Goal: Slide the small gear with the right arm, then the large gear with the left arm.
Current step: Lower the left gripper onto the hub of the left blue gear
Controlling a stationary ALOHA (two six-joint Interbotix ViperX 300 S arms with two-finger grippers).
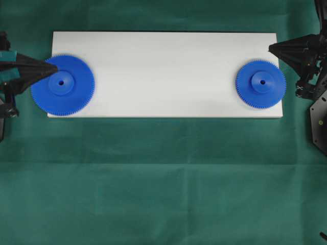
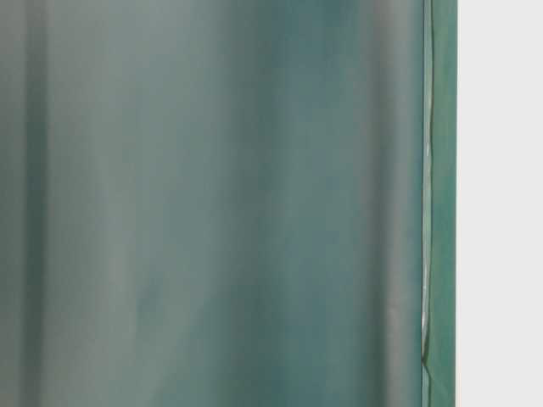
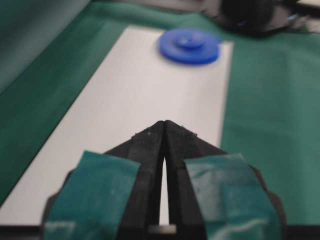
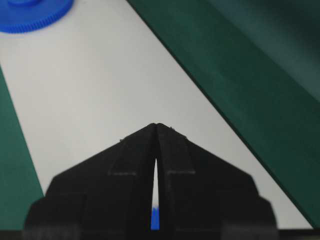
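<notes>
Gears unmoved: right gripper (image 1: pixel 271 48), jaws together, poised just behind small gear (image 1: pixel 260 83); nearly still. Left gripper (image 1: pixel 55 67), jaws together, tip over large gear (image 1: pixel 62 85).

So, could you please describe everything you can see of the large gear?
The large gear is a flat blue plastic-looking disc with fine teeth around its rim, a raised round hub and a small centre hole. It lies flat at the left end of the white board, overhanging its edge. The shut left hand points over its rim.

Overhead looks straight down; wrist cameras face each other along white board (image 1: pixel 163 71); side view close on cloth.
</notes>
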